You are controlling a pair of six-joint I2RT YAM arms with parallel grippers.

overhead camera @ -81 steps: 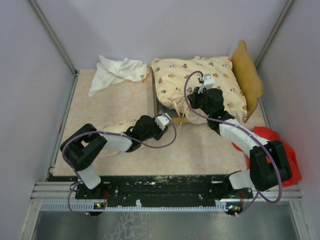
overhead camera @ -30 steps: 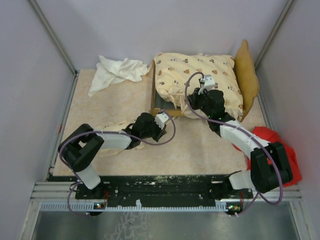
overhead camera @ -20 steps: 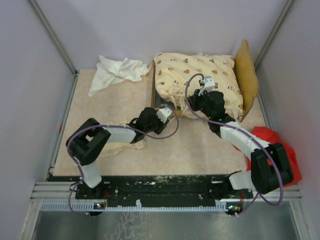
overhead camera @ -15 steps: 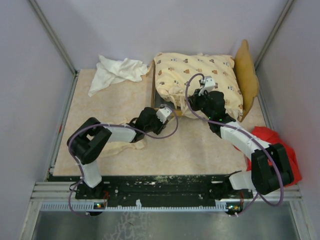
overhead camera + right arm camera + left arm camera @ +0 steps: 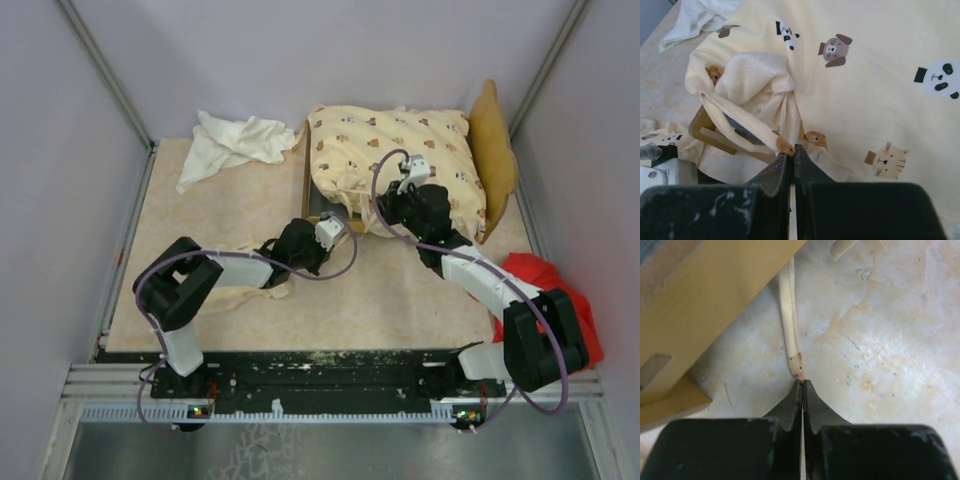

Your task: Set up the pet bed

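My left gripper [image 5: 802, 384] is squeezed together. Its tips touch the end of a thin cream strap [image 5: 790, 320] on the table [image 5: 890, 340], just beside the frame [image 5: 710, 305]. I cannot tell if it pinches the strap. My right gripper [image 5: 791, 149] is clamped on a strap of the cushion [image 5: 880, 75]. The cushion lies on the frame, far right on the table.

Beige marbled table [image 5: 400, 300], wooden bed frame [image 5: 497, 150] far right, white cloth [image 5: 232, 143] far left, small pillow [image 5: 262, 292] near left, red cloth [image 5: 535, 272] right edge.
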